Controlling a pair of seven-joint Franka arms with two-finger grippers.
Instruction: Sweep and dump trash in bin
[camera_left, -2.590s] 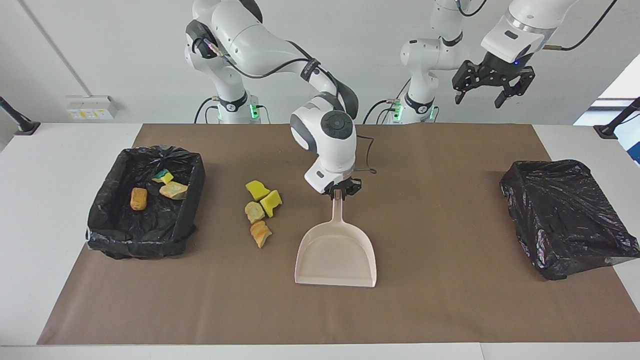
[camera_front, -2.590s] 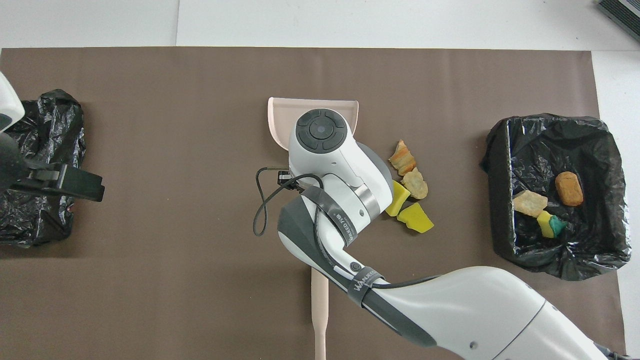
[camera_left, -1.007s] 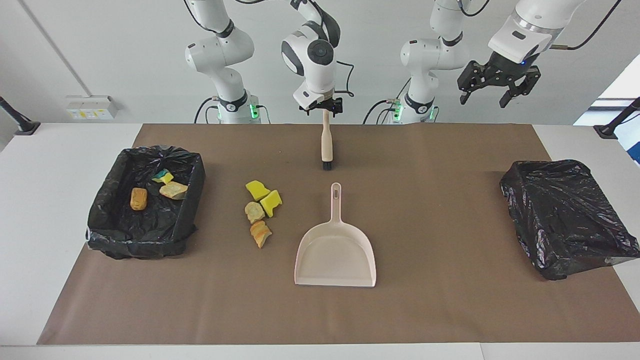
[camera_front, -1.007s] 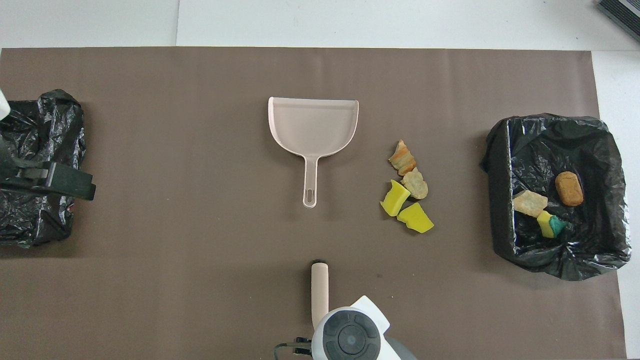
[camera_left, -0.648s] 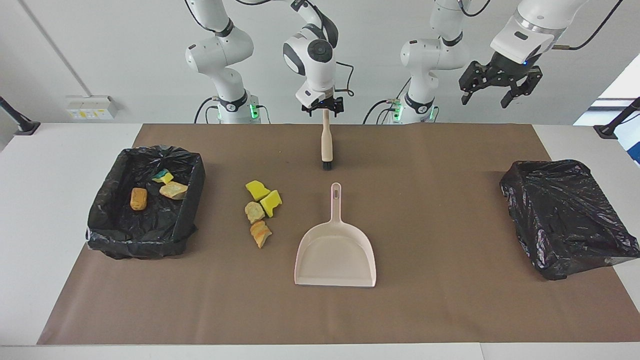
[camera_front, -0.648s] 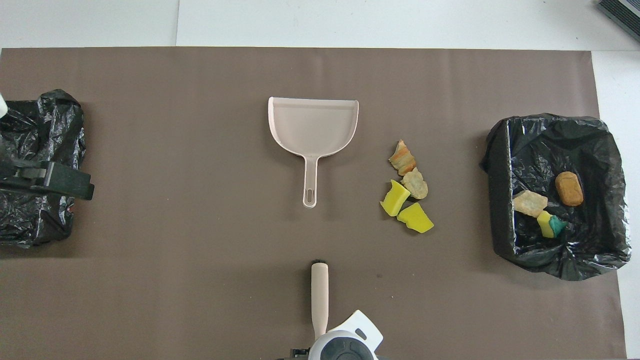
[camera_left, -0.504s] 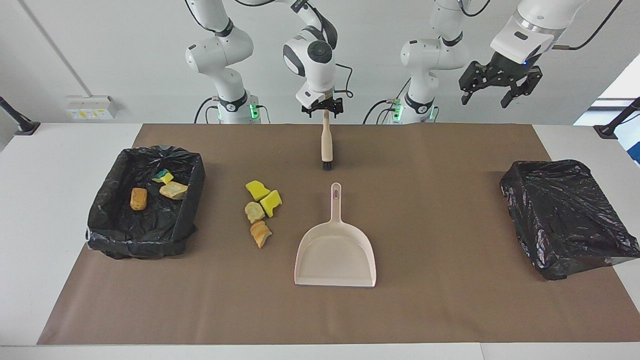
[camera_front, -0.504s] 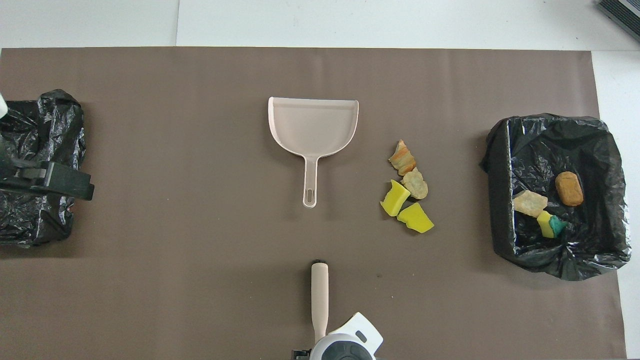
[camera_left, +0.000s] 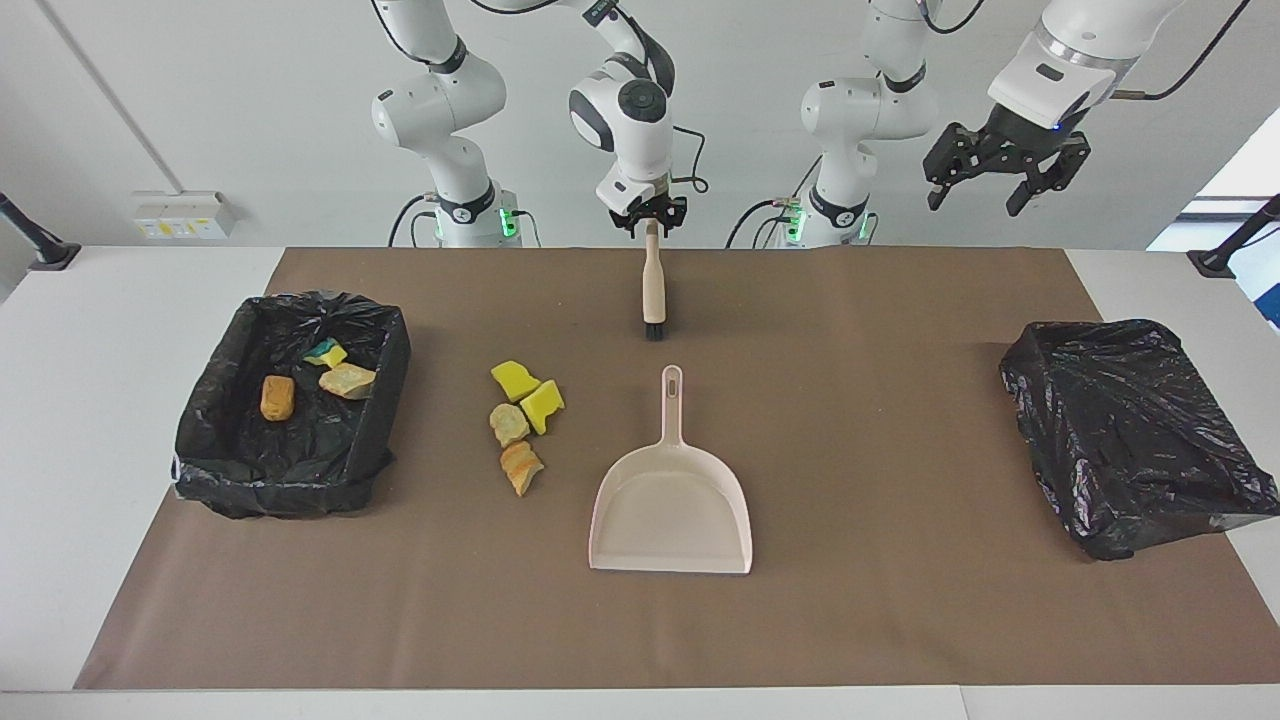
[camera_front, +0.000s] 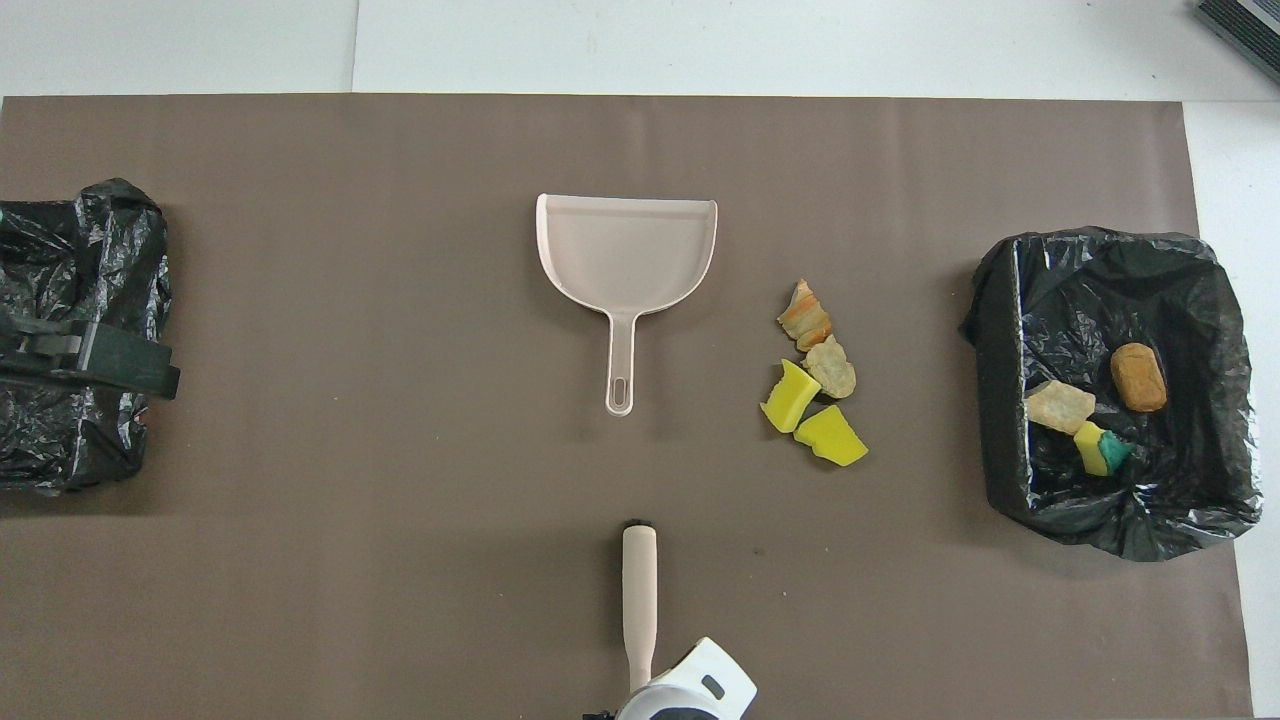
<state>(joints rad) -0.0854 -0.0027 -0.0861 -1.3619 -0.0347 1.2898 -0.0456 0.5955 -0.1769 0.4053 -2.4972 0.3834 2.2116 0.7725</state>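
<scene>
The right gripper (camera_left: 651, 224) is closing on the brush (camera_left: 652, 285) handle's end. The left gripper (camera_left: 1006, 182) is waiting up high with its fingers spread wide. Four trash (camera_left: 520, 423) bits are lying beside the dustpan (camera_left: 671, 510), and three are sitting in the bin (camera_left: 215, 430).

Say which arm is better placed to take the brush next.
Right. Its gripper is already at the tip of the brush handle, closing on it. The left gripper hangs open, high over the covered bin at its own end.
</scene>
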